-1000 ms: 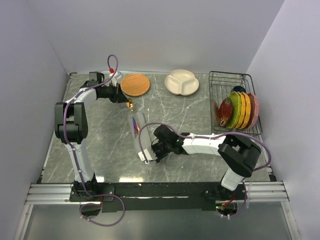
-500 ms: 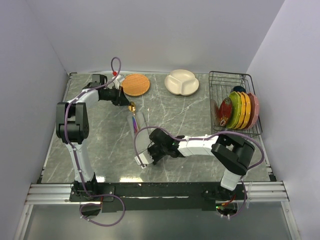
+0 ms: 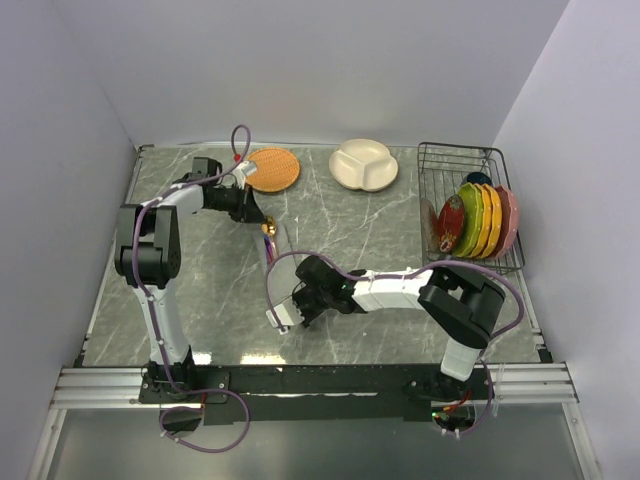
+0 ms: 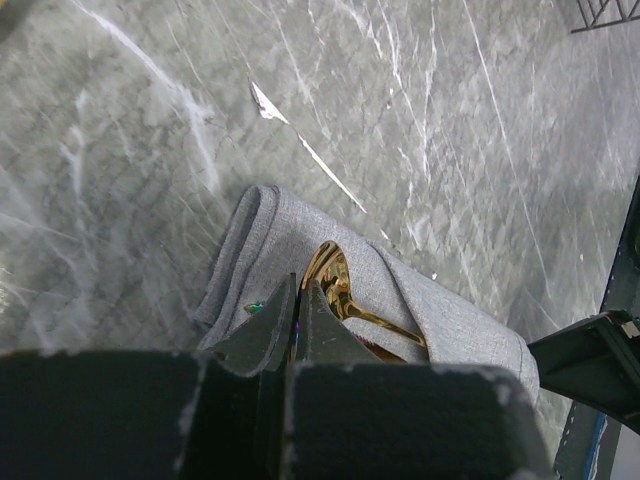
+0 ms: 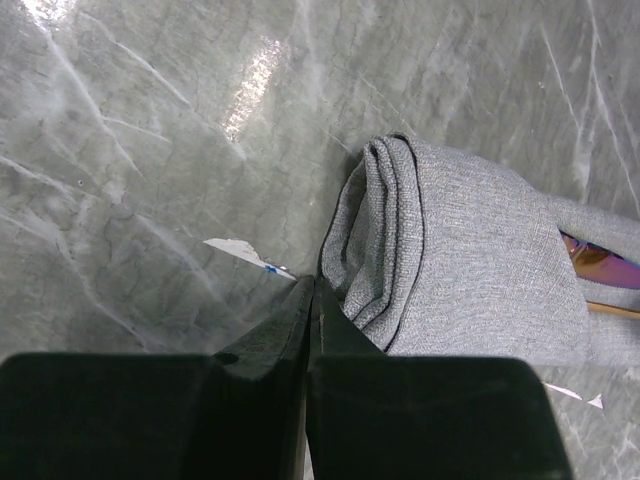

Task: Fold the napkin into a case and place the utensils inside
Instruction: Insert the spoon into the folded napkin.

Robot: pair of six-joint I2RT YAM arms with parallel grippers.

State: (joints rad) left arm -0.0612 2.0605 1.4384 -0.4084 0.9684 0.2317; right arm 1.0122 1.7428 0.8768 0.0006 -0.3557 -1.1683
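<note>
**Closing stage of the task.** The napkin [image 5: 470, 260], already folded into a narrow case [image 4: 440, 320], is lying on the marble table [image 3: 200, 290] left of centre. Its long axis is running from near to far.

Both pieces are sitting inside it. The gold spoon [image 4: 330, 275] is showing its bowl at the far mouth, and the purple knife [image 5: 600, 265] is glinting from within the fold (only part of each is visible).

The left gripper [image 4: 298, 295] is hovering at the far end, near the round orange mat [image 3: 271, 169]. Its fingers are pressed together right at the spoon bowl, and whether they are pinching cloth or metal cannot be told. The right gripper [image 5: 311, 295] is sitting at the near, folded end. Its fingers are likewise closed, with nothing visible between them and the tips just beside the layered edge.

Insertion appears all but finished, so what remains is likely tidying. The next move probably calls for seating the spoon a little deeper with a light push from the far side. The near end would need steadying so that the soft fold is not dragged open (loose cloth shifts easily on polished stone).
</note>
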